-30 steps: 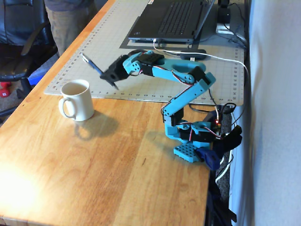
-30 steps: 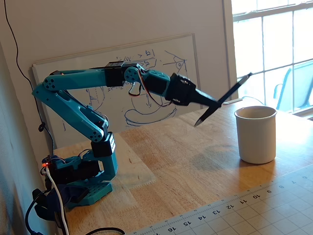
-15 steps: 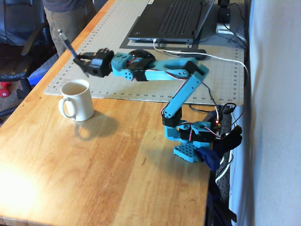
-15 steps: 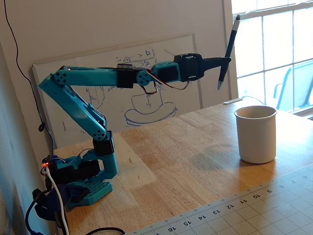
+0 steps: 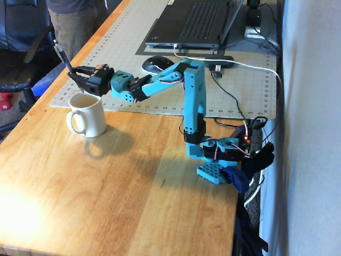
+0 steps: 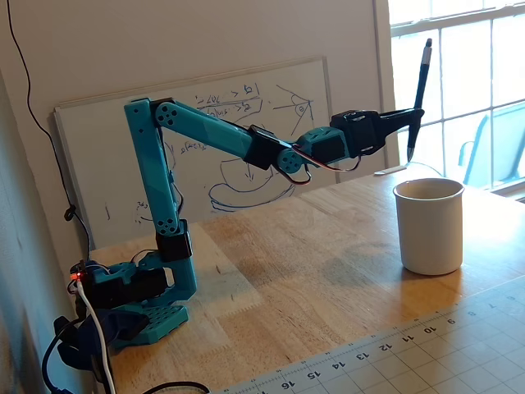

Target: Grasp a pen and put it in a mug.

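Observation:
The cream-white mug (image 5: 87, 113) (image 6: 430, 224) stands upright on the wooden table, its handle toward the camera in one fixed view. My gripper (image 5: 73, 75) (image 6: 413, 115) is shut on the pen (image 5: 62, 54) (image 6: 419, 94), a slim dark pen with a blue section. The pen is held nearly upright, tip down. In a fixed view its tip hangs just above the mug's rim, a little to the left of the mug's centre. The blue arm reaches out from its base (image 5: 217, 160) (image 6: 131, 308) toward the mug.
A gridded cutting mat (image 5: 122, 48) (image 6: 426, 353) covers the table beyond the mug. On it lie a laptop (image 5: 194, 24), a black mouse (image 5: 157, 64) and a white cable (image 5: 250, 66). A whiteboard (image 6: 205, 148) leans on the wall. A person (image 5: 74, 21) stands at the table's far edge.
The arm has stretched further toward the mug and risen. The pen swung from a slant to near upright and now hangs over the mug's rim.

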Motion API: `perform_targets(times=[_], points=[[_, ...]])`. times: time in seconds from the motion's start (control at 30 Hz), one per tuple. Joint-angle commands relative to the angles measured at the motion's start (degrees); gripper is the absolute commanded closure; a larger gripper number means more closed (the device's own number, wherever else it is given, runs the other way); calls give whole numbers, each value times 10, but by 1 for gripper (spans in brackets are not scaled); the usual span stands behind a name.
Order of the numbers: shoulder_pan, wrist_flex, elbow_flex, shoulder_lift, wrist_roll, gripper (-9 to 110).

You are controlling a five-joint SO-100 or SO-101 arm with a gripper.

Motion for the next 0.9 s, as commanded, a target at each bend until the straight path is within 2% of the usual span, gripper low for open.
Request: perform_targets(times=[0.0, 0.53, 0.87], points=[[17, -22, -75, -11, -4, 100], [28, -22, -84, -66, -4, 100], [26, -15, -78, 11, 4, 83]])
